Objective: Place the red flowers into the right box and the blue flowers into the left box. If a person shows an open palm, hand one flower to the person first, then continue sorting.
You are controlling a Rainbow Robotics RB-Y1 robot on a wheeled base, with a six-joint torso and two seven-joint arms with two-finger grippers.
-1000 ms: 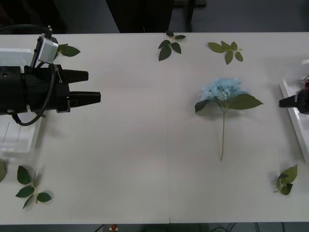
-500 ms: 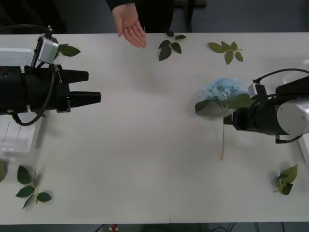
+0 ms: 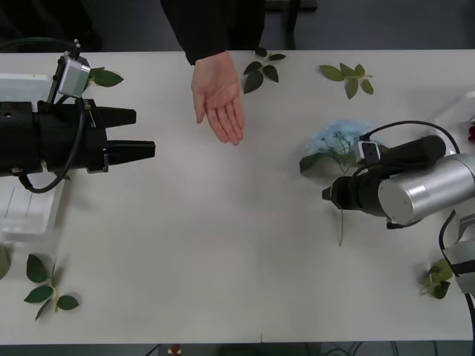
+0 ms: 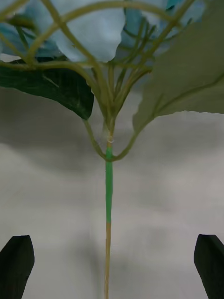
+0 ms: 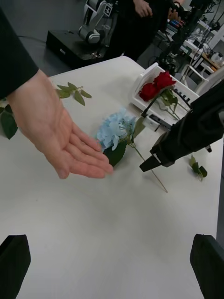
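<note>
A person's open palm [image 3: 219,96] now reaches over the table, so a handover likely comes first. The right gripper [image 3: 328,195], fingers spread, straddles the blue flower's [image 3: 340,139] stem. The left gripper [image 3: 137,133] waits open.

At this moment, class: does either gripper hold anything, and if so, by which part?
Nothing is held. The right gripper is open, its fingers either side of the blue flower's stem, not closed on it. The left gripper is open over bare table.

1 pale-blue fluffy hydrangea flower [image 3: 338,138] lies flat on the table; 2 red roses [image 5: 156,86] sit in the white plastic tray [image 5: 145,80]; a person's open palm [image 3: 220,100] hovers over the table.
</note>
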